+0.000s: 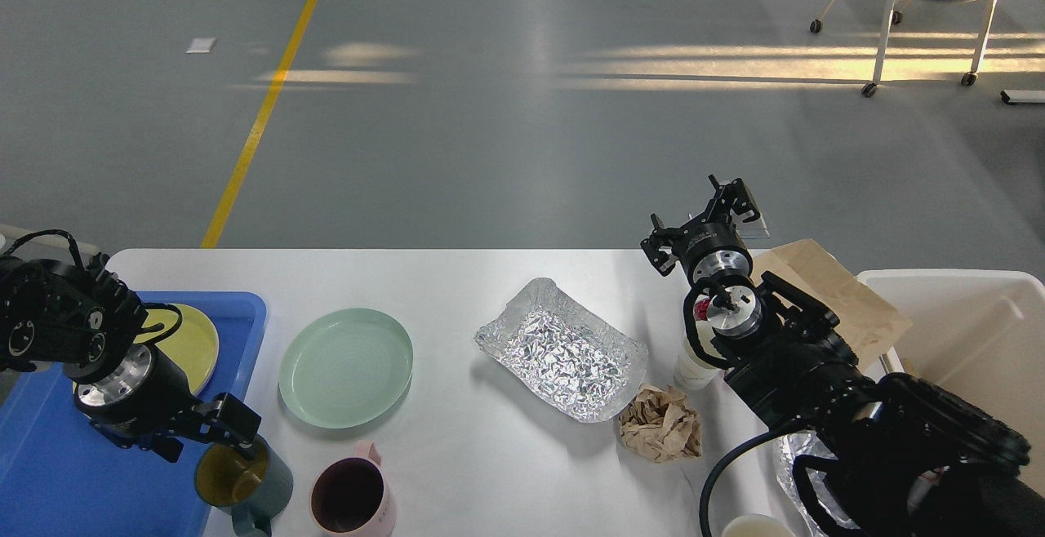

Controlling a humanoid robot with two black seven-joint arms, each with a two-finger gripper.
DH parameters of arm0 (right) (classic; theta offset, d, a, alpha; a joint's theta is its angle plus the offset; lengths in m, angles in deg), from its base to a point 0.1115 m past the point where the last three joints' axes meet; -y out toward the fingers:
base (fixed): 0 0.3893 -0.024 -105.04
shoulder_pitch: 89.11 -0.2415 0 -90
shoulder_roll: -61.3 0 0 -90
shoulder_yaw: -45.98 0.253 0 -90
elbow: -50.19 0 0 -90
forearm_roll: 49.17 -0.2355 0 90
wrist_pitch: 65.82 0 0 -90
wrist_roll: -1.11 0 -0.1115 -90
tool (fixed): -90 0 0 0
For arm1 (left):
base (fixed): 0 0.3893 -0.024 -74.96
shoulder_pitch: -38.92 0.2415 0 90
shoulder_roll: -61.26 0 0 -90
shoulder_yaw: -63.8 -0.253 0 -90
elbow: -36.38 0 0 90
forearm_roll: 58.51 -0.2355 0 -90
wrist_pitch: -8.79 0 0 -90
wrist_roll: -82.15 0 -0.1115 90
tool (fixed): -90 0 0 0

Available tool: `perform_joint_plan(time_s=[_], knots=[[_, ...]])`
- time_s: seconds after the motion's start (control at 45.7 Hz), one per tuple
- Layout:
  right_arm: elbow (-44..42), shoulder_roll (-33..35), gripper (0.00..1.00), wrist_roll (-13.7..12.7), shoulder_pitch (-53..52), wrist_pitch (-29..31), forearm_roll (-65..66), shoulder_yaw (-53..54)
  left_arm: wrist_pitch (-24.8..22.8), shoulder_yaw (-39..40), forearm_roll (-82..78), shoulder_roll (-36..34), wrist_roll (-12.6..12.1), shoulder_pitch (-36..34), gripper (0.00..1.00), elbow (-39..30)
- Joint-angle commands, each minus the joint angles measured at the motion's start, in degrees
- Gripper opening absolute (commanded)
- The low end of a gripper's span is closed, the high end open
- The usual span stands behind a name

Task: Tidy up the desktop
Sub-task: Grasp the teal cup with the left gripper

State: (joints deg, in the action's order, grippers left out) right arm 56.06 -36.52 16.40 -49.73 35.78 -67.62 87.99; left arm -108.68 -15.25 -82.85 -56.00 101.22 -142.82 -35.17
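Above the green mug's (245, 480) rim, left fingers (231, 425) are open — right fingers (706, 223) (spread apart) hover over the desktop (457, 455).

Occluded and Cropped Items

The right arm covers most of a white bottle (692, 367) and part of the brown paper bag (841, 292). A pale cup (755, 527) and the pink mug (353, 500) are cut off by the bottom edge. The white bin (971, 317) runs past the right edge.
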Motion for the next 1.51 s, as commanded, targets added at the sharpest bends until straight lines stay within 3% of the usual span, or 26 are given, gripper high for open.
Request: perform_joint_plan(time_s=[0.0,0.197,0.35,0.525,0.7,0.985,1.116,1.248,1.488], knots=[[0.02,0.0,1.0,0.0,0.0,0.0,0.0,0.0,0.48,-0.31,-0.01,0.36,-1.58,0.41,0.99,0.36],[0.02,0.0,1.0,0.0,0.0,0.0,0.0,0.0,0.57,-0.66,-0.36,0.89,-1.84,0.5,0.99,0.62],[0.02,0.0,1.0,0.0,0.0,0.0,0.0,0.0,1.27,-0.58,-0.36,1.24,-3.95,1.12,0.98,0.88],[-0.06,0.0,1.0,0.0,0.0,0.0,0.0,0.0,6.45,0.39,-0.1,3.17,-4.75,4.98,0.88,0.97],[-0.06,0.0,1.0,0.0,0.0,0.0,0.0,0.0,7.07,0.3,-0.01,3.7,-4.75,5.69,0.8,0.88],[0.02,0.0,1.0,0.0,0.0,0.0,0.0,0.0,7.08,-0.05,-0.01,3.7,-4.83,6.3,0.39,0.88],[-0.06,0.0,1.0,0.0,0.0,0.0,0.0,0.0,7.25,-0.05,-0.01,3.7,-4.83,6.57,0.08,0.88],[0.02,0.0,1.0,0.0,0.0,0.0,0.0,0.0,7.08,-0.14,-0.1,3.7,-4.83,6.57,0.0,0.88],[-0.06,0.0,1.0,0.0,0.0,0.0,0.0,0.0,6.99,-0.14,-0.1,3.35,-7.65,5.6,0.0,0.45]])
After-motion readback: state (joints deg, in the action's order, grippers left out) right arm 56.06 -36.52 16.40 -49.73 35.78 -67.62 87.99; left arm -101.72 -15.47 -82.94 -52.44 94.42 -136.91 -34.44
